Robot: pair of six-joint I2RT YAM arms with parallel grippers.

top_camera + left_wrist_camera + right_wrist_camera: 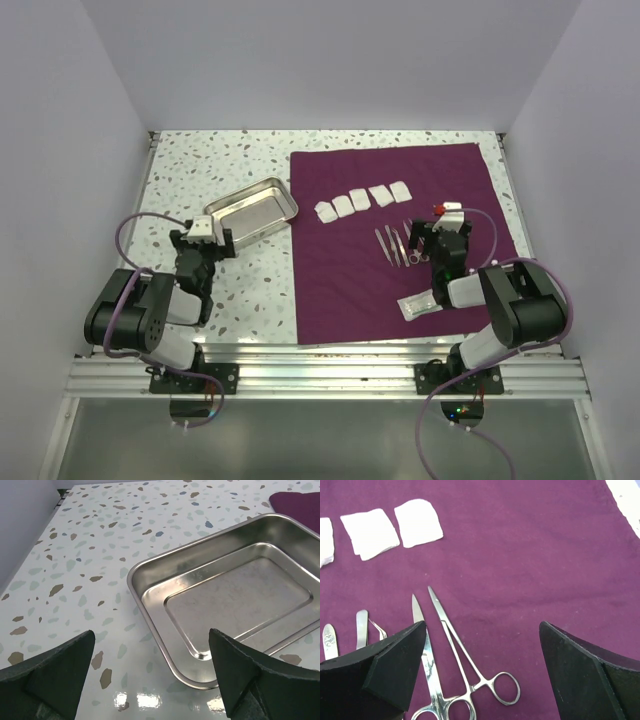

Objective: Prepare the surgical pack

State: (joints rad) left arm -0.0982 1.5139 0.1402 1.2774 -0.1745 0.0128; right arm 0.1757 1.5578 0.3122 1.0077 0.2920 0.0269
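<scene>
The purple-maroon drape (400, 190) lies flat on the right of the table. On it are several white gauze squares (362, 201), steel instruments (394, 245) and a clear pouch (418, 304). The empty steel tray (252, 211) sits on the table left of the drape. My left gripper (204, 243) is open and empty just before the tray's near corner (200, 680). My right gripper (438, 232) is open and empty, low over the drape (530, 555) beside forceps (465, 652) and scissors (427, 670); five gauze squares (417, 522) lie beyond.
The speckled table (200, 170) is walled by white panels on three sides. The aluminium rail (320, 375) with both arm bases runs along the near edge. The drape's near edge reaches close to that rail.
</scene>
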